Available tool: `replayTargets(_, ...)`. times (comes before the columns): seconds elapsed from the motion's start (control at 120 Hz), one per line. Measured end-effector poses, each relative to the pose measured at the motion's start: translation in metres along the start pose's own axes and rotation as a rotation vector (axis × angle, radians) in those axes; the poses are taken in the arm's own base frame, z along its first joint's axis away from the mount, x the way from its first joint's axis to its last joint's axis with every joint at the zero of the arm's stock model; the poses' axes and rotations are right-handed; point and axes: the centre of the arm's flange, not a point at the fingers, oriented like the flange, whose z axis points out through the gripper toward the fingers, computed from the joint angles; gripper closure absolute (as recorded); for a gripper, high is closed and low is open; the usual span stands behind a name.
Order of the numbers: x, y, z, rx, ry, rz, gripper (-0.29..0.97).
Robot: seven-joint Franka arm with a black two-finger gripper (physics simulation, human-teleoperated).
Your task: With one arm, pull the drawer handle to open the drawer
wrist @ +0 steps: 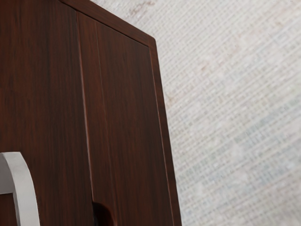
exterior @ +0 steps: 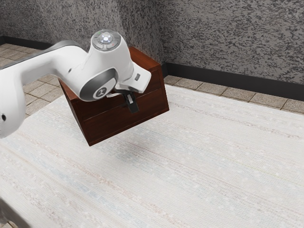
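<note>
Backdrop: a grey speckled wall (exterior: 228,33) and a tiled floor (exterior: 266,97) are seen behind a pale, woven-textured counter (exterior: 199,161).
Cabinet: a dark wooden drawer cabinet (exterior: 109,121) is set on the counter's far part, toward the exterior view's left. Its fronts appear flush, so the drawer is judged not yet opened.
Handle: a pale curved handle (wrist: 21,188) is shown standing proud of the drawer front (wrist: 47,94), just beside the hand.
End effector: the black end effector (exterior: 130,102) is poised at the cabinet's front face, under the white arm (exterior: 42,66). Whether it is apart or together cannot be told.
Handling: the handle is judged rigid and smooth, likely slippery. Hold is best taken across the middle of its bow, where a straight pull is carried squarely.
Load: the wooden box is judged stiff and fairly heavy, though it may be dragged along the counter if the drawer sticks.
</note>
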Motion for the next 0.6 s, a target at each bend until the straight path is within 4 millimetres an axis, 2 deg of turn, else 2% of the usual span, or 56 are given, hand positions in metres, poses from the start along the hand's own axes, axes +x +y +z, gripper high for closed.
replayTargets(0.075, 0.004, 0.002, 0.000, 0.008, 0.002, -0.010, 0.00)
replayTargets(0.25, -0.001, -0.007, 0.005, 0.007, 0.052, -0.078, 0.00)
replayTargets(0.4, -0.019, -0.015, 0.025, -0.002, 0.035, -0.126, 0.00)
replayTargets(0.6, -0.020, -0.014, 0.036, -0.012, 0.042, -0.147, -0.01)
